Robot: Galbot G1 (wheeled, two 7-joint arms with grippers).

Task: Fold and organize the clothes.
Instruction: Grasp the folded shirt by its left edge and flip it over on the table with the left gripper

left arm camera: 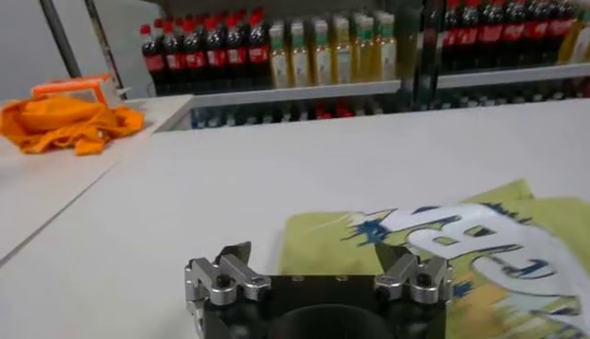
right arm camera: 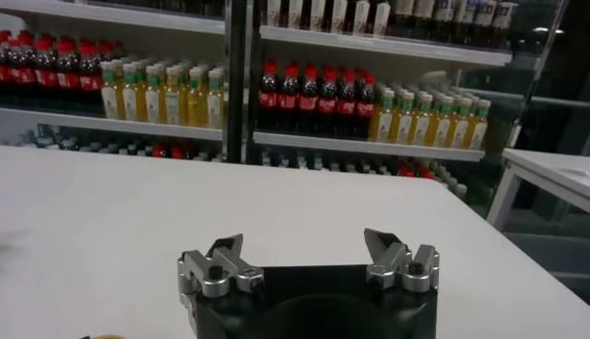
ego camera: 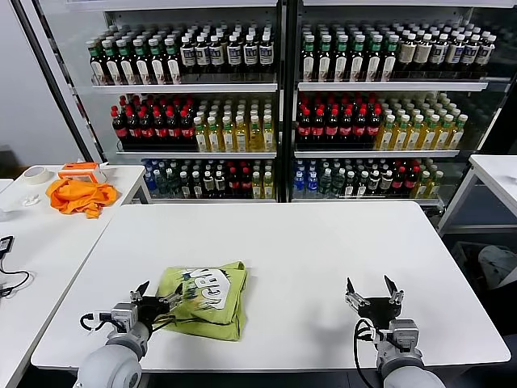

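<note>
The lime-green T-shirt (ego camera: pixel 206 299) lies folded into a compact rectangle on the white table (ego camera: pixel 307 242), white graphic facing up, near the front left. It also shows in the left wrist view (left arm camera: pixel 479 253). My left gripper (ego camera: pixel 157 297) is open and empty, low at the shirt's left edge, one fingertip over the cloth; in its own view the gripper (left arm camera: pixel 313 253) spans the shirt's near corner. My right gripper (ego camera: pixel 373 287) is open and empty near the table's front right, apart from the shirt; it also shows in the right wrist view (right arm camera: pixel 304 244).
An orange cloth (ego camera: pixel 79 196) lies on the side table (ego camera: pixel 32 242) at the left with an orange-and-white box (ego camera: pixel 82 170) and a tape roll (ego camera: pixel 35 175). Bottle-filled coolers (ego camera: pixel 275 97) stand behind. Another table (ego camera: pixel 497 174) is at the right.
</note>
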